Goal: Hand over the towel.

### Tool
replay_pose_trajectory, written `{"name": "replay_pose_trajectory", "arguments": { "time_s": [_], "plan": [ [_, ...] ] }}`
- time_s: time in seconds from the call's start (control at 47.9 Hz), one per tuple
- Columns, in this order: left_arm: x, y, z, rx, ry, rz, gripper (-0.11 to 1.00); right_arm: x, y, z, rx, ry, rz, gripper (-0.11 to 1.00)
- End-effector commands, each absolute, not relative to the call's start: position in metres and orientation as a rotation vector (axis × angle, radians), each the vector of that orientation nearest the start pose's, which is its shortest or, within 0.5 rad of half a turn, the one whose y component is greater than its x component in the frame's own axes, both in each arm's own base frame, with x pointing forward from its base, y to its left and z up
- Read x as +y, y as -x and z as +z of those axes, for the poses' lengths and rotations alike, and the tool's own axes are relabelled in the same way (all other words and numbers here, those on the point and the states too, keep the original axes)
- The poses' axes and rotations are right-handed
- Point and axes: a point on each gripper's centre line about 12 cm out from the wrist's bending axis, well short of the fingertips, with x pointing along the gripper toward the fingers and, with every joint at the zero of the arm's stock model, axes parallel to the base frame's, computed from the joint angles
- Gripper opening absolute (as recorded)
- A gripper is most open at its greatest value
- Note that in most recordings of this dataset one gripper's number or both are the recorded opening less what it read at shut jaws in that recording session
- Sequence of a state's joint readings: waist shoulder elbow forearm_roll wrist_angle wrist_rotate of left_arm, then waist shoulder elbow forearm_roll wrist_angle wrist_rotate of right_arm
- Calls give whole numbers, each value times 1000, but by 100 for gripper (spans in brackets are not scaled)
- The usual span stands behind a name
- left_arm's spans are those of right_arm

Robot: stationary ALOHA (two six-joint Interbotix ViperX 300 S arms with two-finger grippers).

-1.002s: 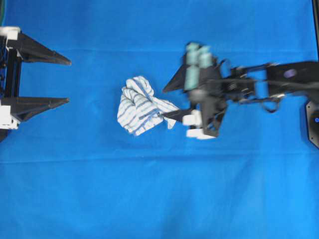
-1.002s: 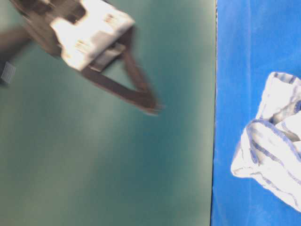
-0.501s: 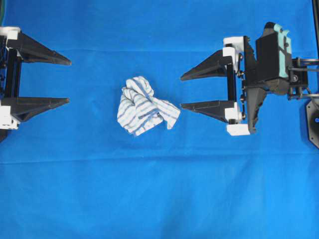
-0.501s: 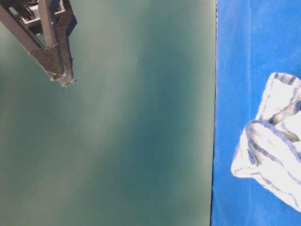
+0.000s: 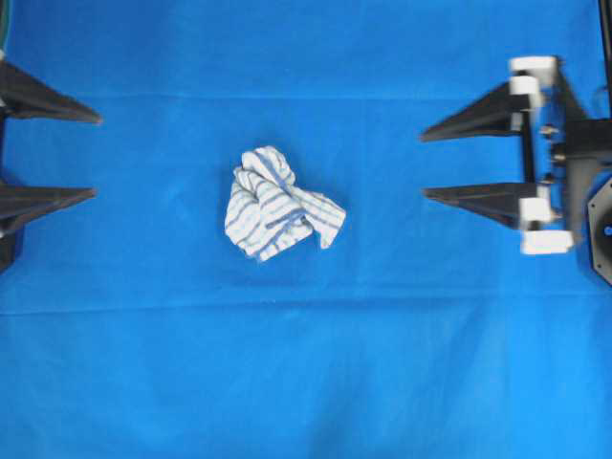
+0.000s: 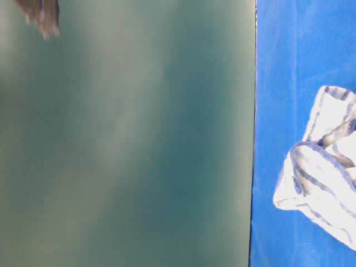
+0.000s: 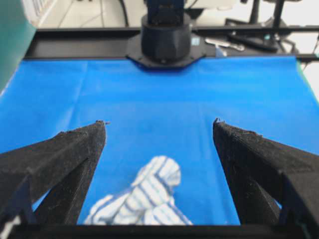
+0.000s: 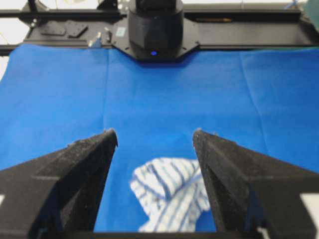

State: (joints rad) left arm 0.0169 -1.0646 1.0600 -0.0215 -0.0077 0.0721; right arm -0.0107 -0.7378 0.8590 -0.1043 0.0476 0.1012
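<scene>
The towel point(image 5: 280, 204) lies crumpled in a small heap on the blue cloth point(image 5: 306, 363) that covers the bench. It is a little to the left of the middle in the overhead view and nearer to the far edge than to the near one. It is white with thin blue-grey stripes, and its folds rise in a few bumps. Nothing touches it.

The left gripper point(image 5: 96, 156) is at the right edge of the overhead view, well apart from the towel. Its jaws stand wide apart and hold nothing, and they point toward the towel. In the left wrist view the towel point(image 7: 142, 201) shows low between the two black fingers point(image 7: 60, 164).

The right gripper point(image 5: 424, 164) is near the left edge, also well apart from the towel. Its jaws are wide apart too and empty, and they point toward the towel from the other side. In the right wrist view the towel point(image 8: 169, 191) lies between its fingers point(image 8: 75, 174).

In the table-level view the towel point(image 6: 322, 167) shows at the right side on the blue cloth, beside a dark green surface point(image 6: 128, 144).
</scene>
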Motion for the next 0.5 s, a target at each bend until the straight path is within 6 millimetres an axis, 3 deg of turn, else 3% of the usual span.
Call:
{"name": "replay_pose_trajectory", "arguments": {
  "time_s": [0.0, 0.23, 0.48],
  "plan": [
    [3, -173, 328, -45, -60, 18, 91, -3, -238, 333, 138, 3, -14, 69],
    [2, -144, 289, -68, -62, 19, 91, -2, -190, 285, 104, -4, -9, 68],
    [2, -137, 252, -33, -57, 18, 91, -2, -167, 238, 129, -6, -12, 68]
  ]
}}
